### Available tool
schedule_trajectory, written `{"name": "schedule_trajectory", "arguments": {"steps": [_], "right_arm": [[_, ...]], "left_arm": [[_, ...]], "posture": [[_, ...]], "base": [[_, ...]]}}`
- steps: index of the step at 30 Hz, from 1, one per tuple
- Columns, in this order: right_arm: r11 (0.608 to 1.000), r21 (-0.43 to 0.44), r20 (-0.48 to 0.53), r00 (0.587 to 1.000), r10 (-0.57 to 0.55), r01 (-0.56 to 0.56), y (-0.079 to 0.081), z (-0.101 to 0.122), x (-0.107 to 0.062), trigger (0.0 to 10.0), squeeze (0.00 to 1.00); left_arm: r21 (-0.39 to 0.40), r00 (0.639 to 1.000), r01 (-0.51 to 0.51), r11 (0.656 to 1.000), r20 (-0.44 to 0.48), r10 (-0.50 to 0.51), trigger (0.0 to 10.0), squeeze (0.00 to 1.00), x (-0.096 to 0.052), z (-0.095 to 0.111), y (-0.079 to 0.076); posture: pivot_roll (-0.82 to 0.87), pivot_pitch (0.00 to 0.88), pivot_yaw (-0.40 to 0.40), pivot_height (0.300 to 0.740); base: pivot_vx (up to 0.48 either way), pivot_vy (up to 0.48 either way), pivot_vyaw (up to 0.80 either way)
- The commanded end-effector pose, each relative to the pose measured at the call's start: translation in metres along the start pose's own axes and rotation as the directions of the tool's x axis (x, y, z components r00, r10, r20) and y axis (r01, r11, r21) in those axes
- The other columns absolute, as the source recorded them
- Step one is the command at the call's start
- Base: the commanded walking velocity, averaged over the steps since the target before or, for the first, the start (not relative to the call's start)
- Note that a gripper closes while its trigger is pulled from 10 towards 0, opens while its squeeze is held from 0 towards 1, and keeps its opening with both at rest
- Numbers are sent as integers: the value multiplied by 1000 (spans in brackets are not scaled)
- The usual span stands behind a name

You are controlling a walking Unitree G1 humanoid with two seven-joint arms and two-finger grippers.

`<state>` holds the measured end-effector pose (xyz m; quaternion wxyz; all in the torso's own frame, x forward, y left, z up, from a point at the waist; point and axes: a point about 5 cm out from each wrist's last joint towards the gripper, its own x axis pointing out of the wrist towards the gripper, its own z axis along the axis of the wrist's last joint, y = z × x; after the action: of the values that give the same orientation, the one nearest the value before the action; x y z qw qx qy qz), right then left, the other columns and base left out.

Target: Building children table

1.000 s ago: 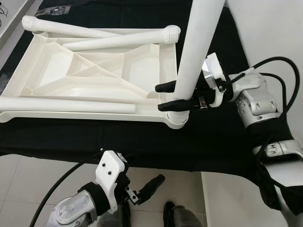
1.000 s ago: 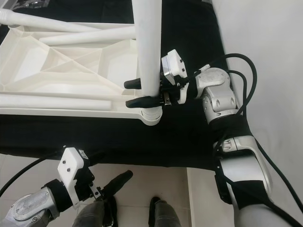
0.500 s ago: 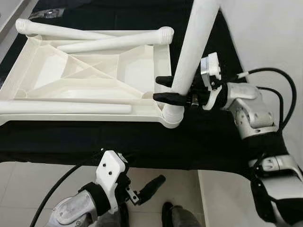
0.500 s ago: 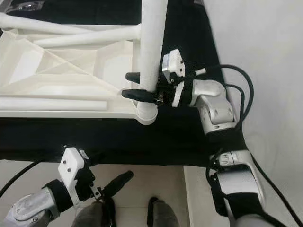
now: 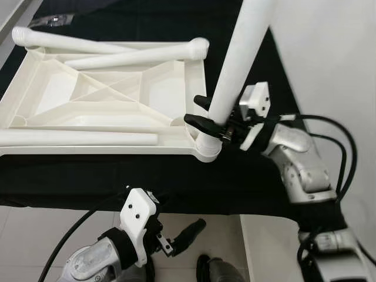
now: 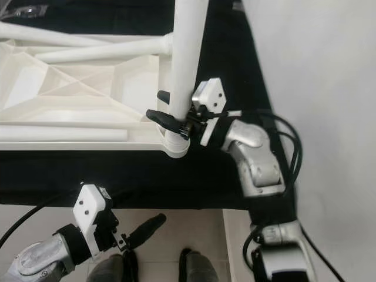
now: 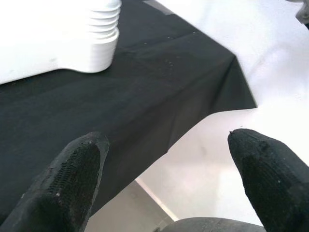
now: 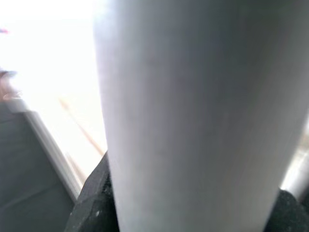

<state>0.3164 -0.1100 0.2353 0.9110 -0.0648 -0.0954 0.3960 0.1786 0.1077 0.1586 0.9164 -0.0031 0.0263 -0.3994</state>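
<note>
Surface: a black cloth (image 5: 117,176) covers the work table, above a pale tiled floor (image 5: 35,235).
Tabletop: the white plastic children's tabletop (image 5: 117,100) lies upside down on the cloth, ribs up.
Standing leg: a white table leg (image 5: 235,64) stands upright in the near right corner socket (image 5: 205,147).
Loose legs: three more legs (image 5: 88,59) lie on the tabletop.
Right gripper (image 5: 202,114): fingers clamped around the standing leg's lower end.
Left gripper (image 5: 185,232): low, beyond the table edge, fingers (image 7: 72,179) spread, holding nothing.

The upright leg (image 5: 238,59) and right gripper (image 5: 202,114) blocked the tabletop's (image 5: 106,100) near corner; black cloth (image 5: 117,176) below lay free.
</note>
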Motion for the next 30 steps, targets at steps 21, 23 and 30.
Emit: {"name": "schedule_trajectory", "arguments": {"steps": [21, 23, 30], "right_arm": [[807, 147, -455, 764, -458, 572, 63, -76, -24, 10000, 0], [795, 136, -456, 750, -480, 591, 63, -73, -25, 10000, 0], [775, 118, -433, 734, -523, 621, 58, -68, -25, 10000, 0]], "left_arm": [[39, 998, -67, 997, -1, 67, 10000, 0, -1, 1, 20], [56, 995, -100, 993, 7, 99, 10000, 0, -3, 4, 28], [176, 973, -232, 957, 58, 225, 10000, 0, -9, 28, 78]], "posture": [[69, 279, -40, 740], [69, 279, -40, 740], [63, 250, -31, 740]], "base": [[0, 0, 0], [0, 0, 0], [0, 0, 0]]}}
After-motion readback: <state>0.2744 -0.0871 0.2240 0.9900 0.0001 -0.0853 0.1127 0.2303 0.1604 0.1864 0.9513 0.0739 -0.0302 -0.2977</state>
